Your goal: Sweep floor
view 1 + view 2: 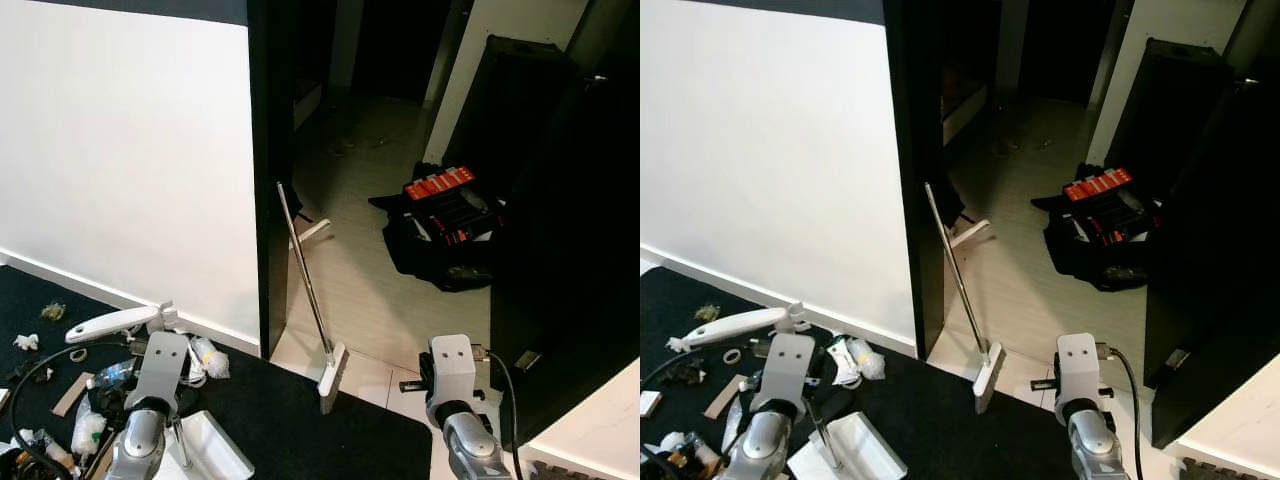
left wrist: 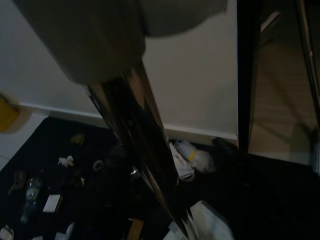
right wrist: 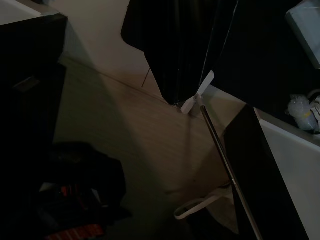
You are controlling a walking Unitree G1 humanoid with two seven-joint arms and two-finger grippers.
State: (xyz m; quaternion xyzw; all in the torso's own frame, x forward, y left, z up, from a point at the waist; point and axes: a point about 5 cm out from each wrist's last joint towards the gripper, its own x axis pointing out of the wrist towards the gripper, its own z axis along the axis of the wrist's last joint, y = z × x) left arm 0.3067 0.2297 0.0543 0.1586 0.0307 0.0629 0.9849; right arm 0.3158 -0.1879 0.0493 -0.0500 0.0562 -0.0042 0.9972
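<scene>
Left eye view: broom (image 1: 308,285) propped by the doorway, thin silver pole leaning against the black door frame (image 1: 270,180), white head (image 1: 331,376) resting on pale floor (image 1: 370,290) at the edge of the dark carpet (image 1: 300,420). White dustpan (image 1: 215,450) with long white handle (image 1: 112,322) near the left arm, down on the carpet. Scattered litter (image 1: 60,400) on the carpet along the white wall (image 1: 120,140): crumpled plastic, a bottle, bits of paper. Black bag (image 1: 440,235) with red-and-black contents lying on the floor past the doorway. Both silver forearms low in frame; cannot tell the state of either tool here.

Right eye view: same layout, broom head just off the carpet edge.

Left wrist view: dim. Shiny dark metal rod (image 2: 142,160) running straight down the middle, close to the camera, a pale blurred shape above it. Litter and a clear plastic bottle (image 2: 196,158) on the carpet near the wall skirting. Cannot tell whether the left tool is clenched on the rod.

Right wrist view: very dark. Silver broom pole (image 3: 225,165) seen on pale floor beside the black frame. Cannot tell the right tool's state.
</scene>
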